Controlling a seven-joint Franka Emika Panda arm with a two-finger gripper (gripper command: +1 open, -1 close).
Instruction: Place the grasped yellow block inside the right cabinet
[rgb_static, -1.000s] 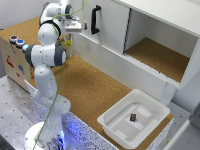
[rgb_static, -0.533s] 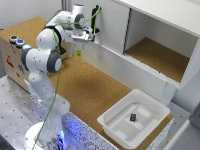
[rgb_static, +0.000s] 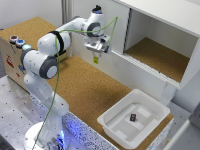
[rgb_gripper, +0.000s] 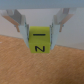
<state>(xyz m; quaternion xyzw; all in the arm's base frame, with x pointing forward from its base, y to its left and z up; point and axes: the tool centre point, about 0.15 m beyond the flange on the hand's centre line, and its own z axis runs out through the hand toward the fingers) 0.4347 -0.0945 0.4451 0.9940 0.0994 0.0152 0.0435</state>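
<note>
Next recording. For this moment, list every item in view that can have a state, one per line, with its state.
tool: shut on the yellow block, held above the cork surface.
yellow block: gripped between the fingers, off the surface, not yet in the cabinet.
right cabinet: mouth open, nothing visible on its cork floor.
white plastic tub: open-topped, holding a small dark cube.

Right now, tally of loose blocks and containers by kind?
yellow block, held in the gripper: 1
tiny dark cube, in the tub: 1
white plastic tub: 1
right cabinet, open: 1
Total: 4
</note>
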